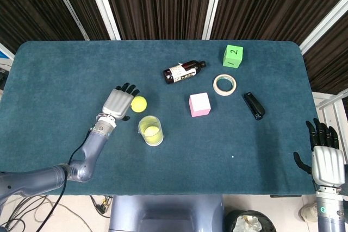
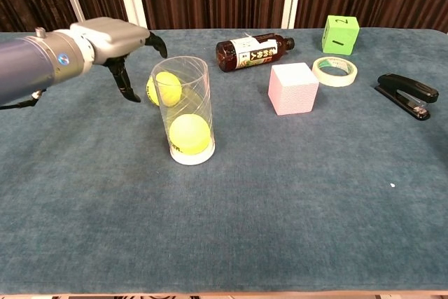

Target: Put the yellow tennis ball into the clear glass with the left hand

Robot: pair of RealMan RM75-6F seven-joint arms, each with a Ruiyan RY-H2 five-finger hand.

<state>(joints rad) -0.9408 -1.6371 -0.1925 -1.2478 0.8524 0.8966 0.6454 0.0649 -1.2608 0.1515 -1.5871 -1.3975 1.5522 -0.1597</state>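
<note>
A yellow tennis ball (image 1: 138,104) lies on the blue table, just behind the clear glass (image 1: 151,131). In the chest view this ball (image 2: 163,87) shows partly through the glass (image 2: 189,110). A second yellow ball (image 2: 190,134) sits inside the glass at its bottom. My left hand (image 1: 118,103) hovers low at the loose ball's left side, fingers spread and holding nothing; I cannot tell whether it touches the ball. In the chest view the left hand (image 2: 115,40) is left of the glass. My right hand (image 1: 324,158) hangs off the table's near right edge, fingers extended, holding nothing.
A brown bottle (image 1: 184,71) lies on its side behind the ball. A pink cube (image 1: 199,104) stands right of the glass. Further right are a tape roll (image 1: 224,85), a green cube (image 1: 232,56) and a black stapler (image 1: 254,105).
</note>
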